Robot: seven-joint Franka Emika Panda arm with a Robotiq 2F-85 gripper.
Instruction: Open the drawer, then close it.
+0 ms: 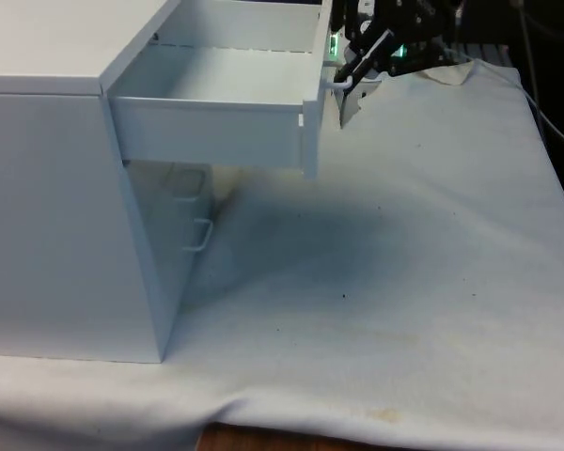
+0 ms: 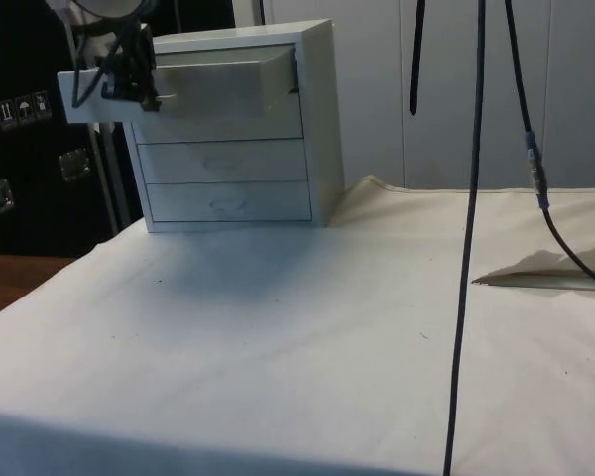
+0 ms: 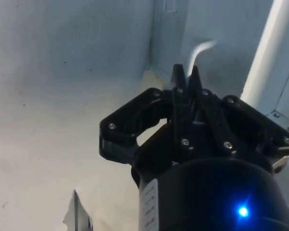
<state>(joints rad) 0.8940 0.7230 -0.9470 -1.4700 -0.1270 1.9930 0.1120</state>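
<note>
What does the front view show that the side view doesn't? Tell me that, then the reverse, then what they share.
Front view alone: the inside of the pulled-out top drawer, bare, and the chest's plain side panel.

Side view alone: the two lower drawers face on, both shut, and black cables hanging across the picture.

Both: the top drawer wide open, the gripper at its handle, and the white cloth over the table.
</note>
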